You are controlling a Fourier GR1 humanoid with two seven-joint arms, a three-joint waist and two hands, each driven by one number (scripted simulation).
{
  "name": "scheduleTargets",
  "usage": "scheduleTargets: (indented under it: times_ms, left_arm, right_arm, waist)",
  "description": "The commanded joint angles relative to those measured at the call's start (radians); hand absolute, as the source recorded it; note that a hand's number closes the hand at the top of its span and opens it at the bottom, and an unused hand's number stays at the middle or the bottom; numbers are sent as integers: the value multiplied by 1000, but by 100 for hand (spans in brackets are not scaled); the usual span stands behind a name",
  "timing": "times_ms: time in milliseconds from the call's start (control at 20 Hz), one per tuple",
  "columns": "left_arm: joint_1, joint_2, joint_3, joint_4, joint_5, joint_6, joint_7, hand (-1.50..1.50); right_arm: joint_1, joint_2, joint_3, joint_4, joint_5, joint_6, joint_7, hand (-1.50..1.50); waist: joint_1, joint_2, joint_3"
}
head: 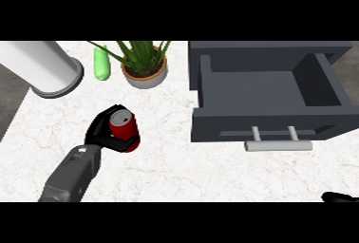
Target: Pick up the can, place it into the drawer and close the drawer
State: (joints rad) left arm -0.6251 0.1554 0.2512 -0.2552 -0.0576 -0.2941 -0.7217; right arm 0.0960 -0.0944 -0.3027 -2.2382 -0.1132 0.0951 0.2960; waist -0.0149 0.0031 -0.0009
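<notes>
A red can [125, 129] with a silver top stands on the white marble counter, left of centre. My left hand [102, 132] is curled round the can from its left side, with fingers showing at its base. The dark grey drawer [210, 124] stands pulled open at the right, its inside bare, with a light grey handle [278, 145] on its front. Only a small black part of my right hand [341, 197] shows at the lower right corner; its fingers cannot be made out.
A potted green plant [144, 71] stands behind the can. A green cucumber-like object [101, 64] lies left of the pot. A large white cylinder [42, 66] occupies the back left corner. The counter's left edge runs close by.
</notes>
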Motion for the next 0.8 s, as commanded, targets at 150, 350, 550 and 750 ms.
scheduleTargets:
  times_ms: [150, 350, 550, 750]
  left_arm:
    - [-78, -80, 107, -12, 97, 244, 30, 150]
    - [-45, -135, 46, -145, 93, 235, 79, 150]
    - [-98, -154, -9, -271, 119, 263, 271, 150]
    - [-134, -155, -109, -362, 148, 360, 329, 150]
  right_arm:
    - [-39, 14, 36, 20, 74, -30, -17, -150]
    - [-28, 24, 57, 13, 122, -44, 7, -150]
    - [-22, -13, -33, -11, 33, -29, 21, -150]
    - [9, -12, -29, -43, 17, -5, 13, -150]
  waist:
    - [2, 2, 0]
    - [19, -6, 1]
    - [25, -13, 2]
    - [12, -12, 2]
